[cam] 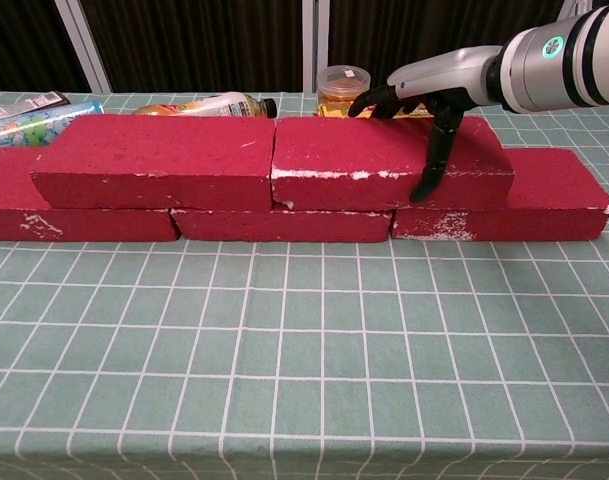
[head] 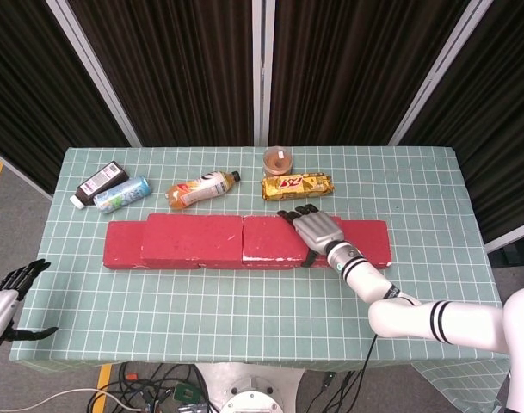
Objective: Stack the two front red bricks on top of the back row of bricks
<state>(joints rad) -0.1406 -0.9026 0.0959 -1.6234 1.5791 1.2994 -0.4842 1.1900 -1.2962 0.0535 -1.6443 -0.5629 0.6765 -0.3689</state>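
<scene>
Two red bricks lie end to end on top of a lower row of three red bricks. The upper left brick [head: 193, 238] [cam: 154, 160] touches the upper right brick [head: 268, 237] [cam: 354, 155]. The lower row [head: 371, 241] [cam: 544, 192] sticks out at both ends. My right hand [head: 317, 231] [cam: 424, 98] grips the upper right brick at its right end, fingers over the top and back edge, thumb down the front face. My left hand [head: 8, 297] hangs open off the table's front left corner, far from the bricks.
Behind the bricks lie a dark bottle [head: 101, 182], a blue can [head: 122, 194], an orange juice bottle [head: 199, 188] [cam: 209, 103], a lidded cup [head: 278, 159] [cam: 342, 85] and a yellow snack pack [head: 297, 184]. Green checked cloth [head: 244, 301] covers the table in front.
</scene>
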